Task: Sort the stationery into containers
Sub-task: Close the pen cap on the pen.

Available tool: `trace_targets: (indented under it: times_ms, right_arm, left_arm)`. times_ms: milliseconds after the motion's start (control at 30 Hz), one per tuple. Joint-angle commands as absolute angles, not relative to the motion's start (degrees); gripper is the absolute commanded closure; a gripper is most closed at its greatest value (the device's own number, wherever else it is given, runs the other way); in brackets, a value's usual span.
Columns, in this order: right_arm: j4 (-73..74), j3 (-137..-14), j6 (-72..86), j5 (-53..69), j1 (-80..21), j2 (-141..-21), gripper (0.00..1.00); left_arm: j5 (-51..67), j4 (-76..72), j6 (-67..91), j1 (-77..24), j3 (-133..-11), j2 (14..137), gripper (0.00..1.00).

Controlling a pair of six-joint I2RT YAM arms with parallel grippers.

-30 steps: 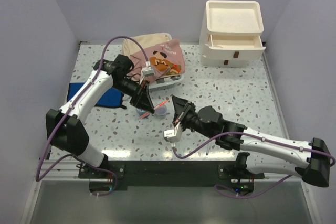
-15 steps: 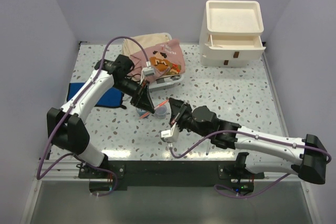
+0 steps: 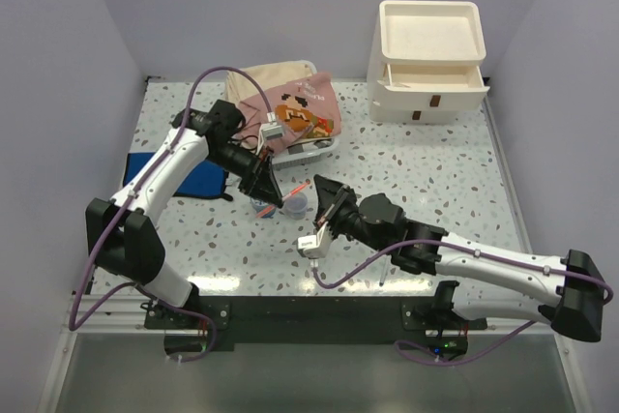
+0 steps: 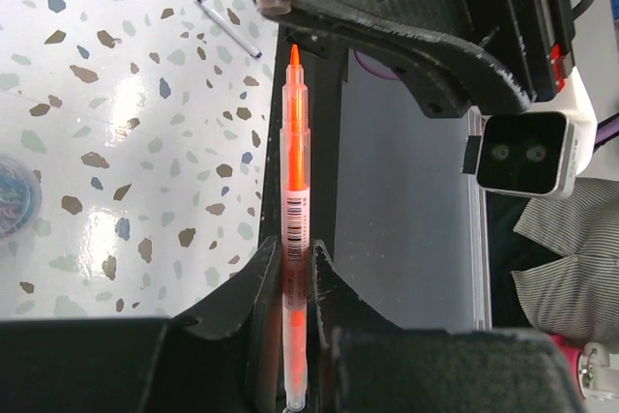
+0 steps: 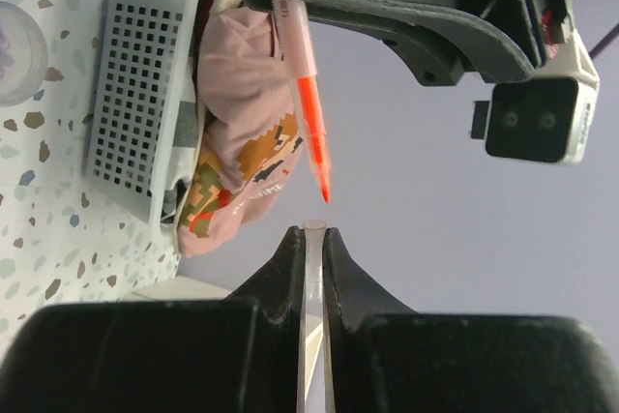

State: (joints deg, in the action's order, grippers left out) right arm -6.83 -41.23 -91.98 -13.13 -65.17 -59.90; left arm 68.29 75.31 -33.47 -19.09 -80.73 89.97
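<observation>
Inside left gripper (image 4: 295, 256): orange pen (image 4: 296, 142) pinched tight | right gripper (image 5: 311, 245) pinches clear cap (image 5: 312, 230) just past pen's tip | why: likely to cap it

High overview, close wrist views, shared pen (image 4: 295, 191)

Bright, even light; soft shadows

A speckled terrazzo bench (image 3: 426, 171) carries a grid-walled basket (image 5: 126, 103) near its far left. A pink garment (image 3: 300, 108) with a blocky brown-and-orange print spills over the basket's rim, with beige cloth (image 3: 276, 76) behind it. A blue cloth (image 3: 198, 179) lies at the left edge.
</observation>
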Motion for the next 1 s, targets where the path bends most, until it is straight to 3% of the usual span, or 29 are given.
trace_targets:
  times_ms: [0,967]
  right_arm:
    - [-7.03,-43.24,-91.32,-14.59,-64.86,-57.57,1.00]
    - [-11.60,-44.38,-90.53,-10.55,-64.86,-62.31,1.00]
  left_arm:
    - [68.73,75.41,-32.52,-18.54,-82.18,89.29,1.00]
    - [69.79,75.41,-32.78,-18.54,-82.97,90.70,1.00]
